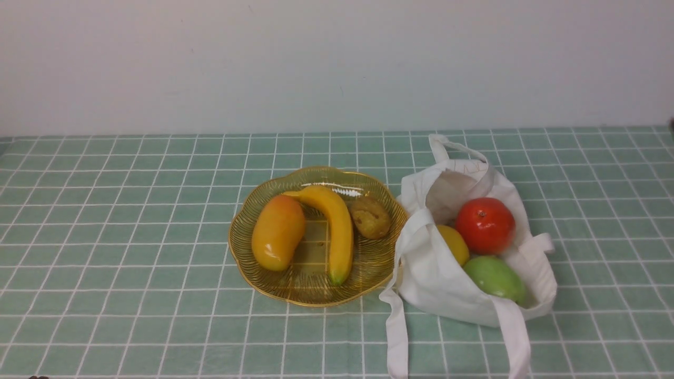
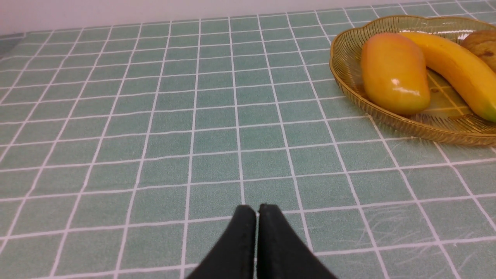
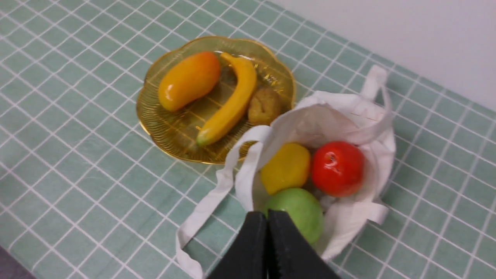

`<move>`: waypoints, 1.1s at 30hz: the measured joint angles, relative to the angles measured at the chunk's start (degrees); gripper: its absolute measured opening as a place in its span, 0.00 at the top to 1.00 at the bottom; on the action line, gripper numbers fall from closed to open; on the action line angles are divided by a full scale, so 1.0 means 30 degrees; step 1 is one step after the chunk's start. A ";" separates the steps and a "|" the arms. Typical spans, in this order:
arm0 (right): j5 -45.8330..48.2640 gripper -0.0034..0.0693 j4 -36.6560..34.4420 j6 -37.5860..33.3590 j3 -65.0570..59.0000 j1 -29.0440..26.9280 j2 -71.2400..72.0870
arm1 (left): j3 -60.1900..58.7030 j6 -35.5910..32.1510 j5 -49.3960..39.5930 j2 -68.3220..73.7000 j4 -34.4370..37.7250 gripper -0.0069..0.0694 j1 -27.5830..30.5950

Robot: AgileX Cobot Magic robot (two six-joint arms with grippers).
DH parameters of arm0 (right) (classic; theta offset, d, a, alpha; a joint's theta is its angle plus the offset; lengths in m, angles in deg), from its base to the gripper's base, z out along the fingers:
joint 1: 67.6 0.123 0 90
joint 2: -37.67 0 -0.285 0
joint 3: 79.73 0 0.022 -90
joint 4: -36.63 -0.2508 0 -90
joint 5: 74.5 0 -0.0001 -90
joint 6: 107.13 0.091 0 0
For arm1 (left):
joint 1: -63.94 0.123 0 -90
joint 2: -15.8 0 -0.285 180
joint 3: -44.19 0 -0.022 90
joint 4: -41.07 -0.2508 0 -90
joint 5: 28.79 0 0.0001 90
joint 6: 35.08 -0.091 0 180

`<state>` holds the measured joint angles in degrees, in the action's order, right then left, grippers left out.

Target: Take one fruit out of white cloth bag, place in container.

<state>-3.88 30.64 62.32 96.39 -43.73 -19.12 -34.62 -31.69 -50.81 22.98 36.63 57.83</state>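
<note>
The orange-yellow mango-like fruit (image 1: 277, 232) (image 2: 393, 73) (image 3: 189, 80) lies in the golden wire dish (image 1: 247, 260) (image 2: 345, 79) (image 3: 155, 124), on its left side. The white cloth bag (image 1: 437, 284) (image 3: 337, 116) lies open just right of the dish. My left gripper (image 2: 257, 209) is shut and empty, low over bare tablecloth, well away from the dish. My right gripper (image 3: 266, 214) is shut and empty, high up, off to the right of the bag. Neither gripper shows in the front view.
A yellow banana (image 1: 337, 223) and a brown fruit (image 1: 370, 217) share the dish. In the bag lie a round red fruit (image 1: 485, 225), a green oval fruit (image 1: 495, 277) and a yellow one (image 1: 455, 243). The bag's straps (image 1: 397, 337) trail toward the front edge.
</note>
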 joint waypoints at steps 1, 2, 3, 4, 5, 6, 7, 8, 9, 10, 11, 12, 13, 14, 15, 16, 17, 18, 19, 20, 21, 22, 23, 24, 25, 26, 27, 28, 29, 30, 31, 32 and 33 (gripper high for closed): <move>-0.0653 0.97 0.0332 0.0231 -0.1180 0.0000 0.1404 | 0.0000 0.0000 0.0000 0.0000 0.0000 0.92 0.0000; -0.1460 0.97 0.0458 0.0330 -0.2297 0.0000 0.2616 | 0.0000 0.0000 0.0000 0.0000 0.0000 0.92 0.0000; -0.2737 0.97 0.0464 0.0348 -0.3764 0.0000 0.4041 | 0.0000 0.0000 0.0000 0.0000 0.0000 0.92 0.0000; -0.2969 0.97 0.0464 0.0348 -0.4276 0.0000 0.4274 | 0.0000 0.0000 0.0000 0.0000 0.0000 0.92 0.0000; -0.4229 0.97 0.0338 0.0348 -0.5587 0.0000 0.5395 | 0.0000 0.0000 0.0000 0.0000 0.0000 0.92 0.0000; -0.5279 0.97 0.0248 0.0329 -0.6386 0.0000 0.6215 | 0.0000 0.0000 0.0000 0.0000 0.0000 0.92 0.0000; -0.6573 0.97 0.0047 0.0329 -0.7961 0.0000 0.7292 | 0.0000 0.0000 0.0000 0.0000 0.0000 0.92 0.0000; -0.8296 0.97 -0.0111 0.0329 -0.9448 0.0000 0.8139 | 0.0000 0.0000 0.0000 0.0000 0.0000 0.92 0.0000; -0.9423 0.97 -0.0185 0.0329 -1.0563 0.0000 0.8656 | 0.0000 0.0000 0.0000 0.0000 0.0000 0.92 0.0000; -1.0074 0.97 -0.0240 0.0329 -1.1365 0.0000 0.8959 | 0.0000 0.0000 0.0000 0.0000 0.0000 0.92 0.0000; -1.1509 0.97 -0.0285 0.0329 -1.2416 0.0000 0.9268 | 0.0000 0.0000 0.0000 0.0000 0.0000 0.92 0.0000; -1.2293 0.97 -0.0321 0.0329 -1.3139 0.0000 0.9377 | 0.0000 0.0000 0.0000 0.0000 0.0000 0.92 0.0000; -1.3023 0.97 -0.0340 0.0329 -1.3629 0.0000 0.9447 | 0.0000 0.0000 0.0000 0.0000 0.0000 0.92 0.0000; -1.3787 0.97 -0.0361 0.0329 -1.4031 0.0000 0.9445 | 0.0000 0.0000 0.0000 0.0000 0.0000 0.92 0.0000; -1.4304 0.97 -0.0361 0.0329 -1.4367 0.0000 0.9445 | 0.0000 0.0000 0.0000 0.0000 0.0000 0.92 0.0000; -1.4826 0.97 -0.0361 0.0329 -1.4768 0.0000 0.9445 | 0.0000 0.0000 0.0000 0.0000 0.0000 0.92 0.0000; -1.5031 0.97 -0.0361 0.0329 -1.5040 0.0000 0.9445 | 0.0000 0.0000 0.0000 0.0000 0.0000 0.92 0.0000; -1.5173 0.97 -0.0361 0.0329 -1.5235 0.0000 0.9445 | 0.0000 0.0000 0.0000 0.0000 0.0000 0.92 0.0000; -1.5246 0.97 -0.0361 0.0329 -1.5489 0.0000 0.9445 | 0.0000 0.0000 0.0000 0.0000 0.0000 0.92 0.0000; -1.5246 0.97 -0.0361 0.0329 -1.5665 0.0000 0.9445 | 0.0000 0.0000 0.0000 0.0000 0.0000 0.92 0.0000; -1.5246 0.97 -0.0361 0.0329 -1.5694 0.0000 0.9445 | 0.0000 0.0000 0.0000 0.0000 0.0000 0.92 0.0000; -1.5144 0.97 -0.0361 0.0329 -1.5837 0.0000 0.9445 | 0.0000 0.0000 0.0000 0.0000 0.0000 0.92 0.0000; -1.5046 0.97 -0.0361 0.0329 -1.5879 0.0000 0.9445 | 0.0000 0.0000 0.0000 0.0000 0.0000 0.92 0.0000; -1.4727 0.97 -0.0361 0.0329 -1.5952 0.0000 0.9445 | 0.0000 0.0000 0.0000 0.0000 0.0000 0.92 0.0000; -1.4494 0.97 -0.0361 0.0329 -1.5988 0.0000 0.9445 | 0.0000 0.0000 0.0000 0.0000 0.0000 0.92 0.0000; -1.4447 0.97 -0.0361 0.0329 -1.5988 0.0000 0.9445 | 0.0000 0.0000 0.0000 0.0000 0.0000 0.92 0.0000; -1.4000 0.97 -0.0361 0.0329 -1.6031 0.0000 0.9445 | 0.0000 0.0000 0.0000 0.0000 0.0000 0.92 0.0000; -1.3788 0.97 -0.0361 0.0343 -1.6031 0.0000 0.9445 | 0.0000 0.0000 0.0000 0.0000 0.0000 0.92 0.0000; -1.3749 0.97 -0.0361 0.0343 -1.6031 0.0000 0.9445 | 0.0000 0.0000 0.0000 0.0000 0.0000 0.92 0.0000; -1.3404 0.97 -0.0374 0.0343 -1.6031 0.0000 0.9445 | 0.0000 0.0000 0.0000 0.0000 0.0000 0.92 0.0000; -1.3361 0.97 -0.0374 0.0343 -1.6031 0.0000 0.9445 | 0.0000 0.0000 0.0000 0.0000 0.0000 0.92 0.0000; -1.3059 0.97 -0.0216 0.0323 -1.6031 0.0000 0.9445 | 0.0000 0.0000 0.0000 0.0000 0.0000 0.92 0.0000; -1.2837 0.97 -0.0046 0.0240 -1.6031 0.0000 0.9445 | 0.0000 0.0000 0.0000 0.0000 0.0000 0.92 0.0000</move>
<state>-42.39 30.50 63.04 48.29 -43.73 9.22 -34.62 -31.69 -50.81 22.98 36.63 57.83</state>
